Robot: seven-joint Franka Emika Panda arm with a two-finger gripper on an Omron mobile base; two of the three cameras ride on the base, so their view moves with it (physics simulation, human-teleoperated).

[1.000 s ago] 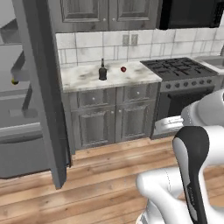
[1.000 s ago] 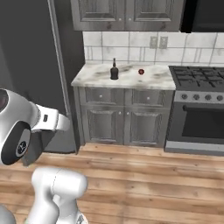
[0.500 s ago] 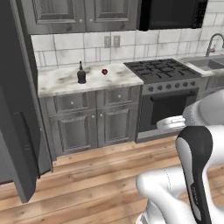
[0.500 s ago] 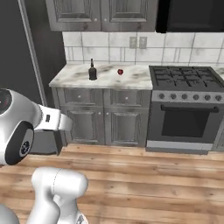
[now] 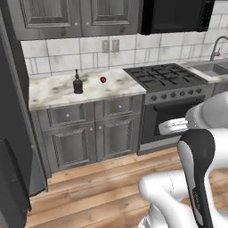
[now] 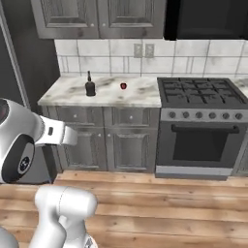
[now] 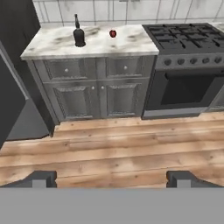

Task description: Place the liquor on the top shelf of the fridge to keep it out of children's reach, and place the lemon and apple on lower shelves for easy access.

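Observation:
The liquor (image 5: 78, 84) (image 6: 90, 87) (image 7: 78, 37), a small dark bottle with a thin neck, stands upright on the marble counter (image 5: 49, 93). The apple (image 5: 103, 80) (image 6: 123, 86) (image 7: 113, 33), a small red ball, lies a short way to its right. At the left stands the dark fridge (image 5: 11, 116) (image 6: 34, 63) (image 7: 13, 87). Its top shelf, its lower shelves and the lemon are out of view. My gripper (image 7: 112, 179) is open with nothing between its fingers. It hangs over the wood floor, well short of the counter.
Grey wood-grain cupboards (image 7: 100, 94) sit under the counter and more hang above it. A gas stove with an oven (image 5: 164, 78) (image 6: 203, 97) (image 7: 188, 39) adjoins on the right, and a sink (image 5: 213, 67) lies beyond. Wood floor (image 7: 113, 148) stretches between me and the cupboards.
The whole picture has shifted, so the camera moved with the base. The fridge's inside has slid out at the left, and the counter now sits further left and the stove nearer the middle. My gripper stays open.

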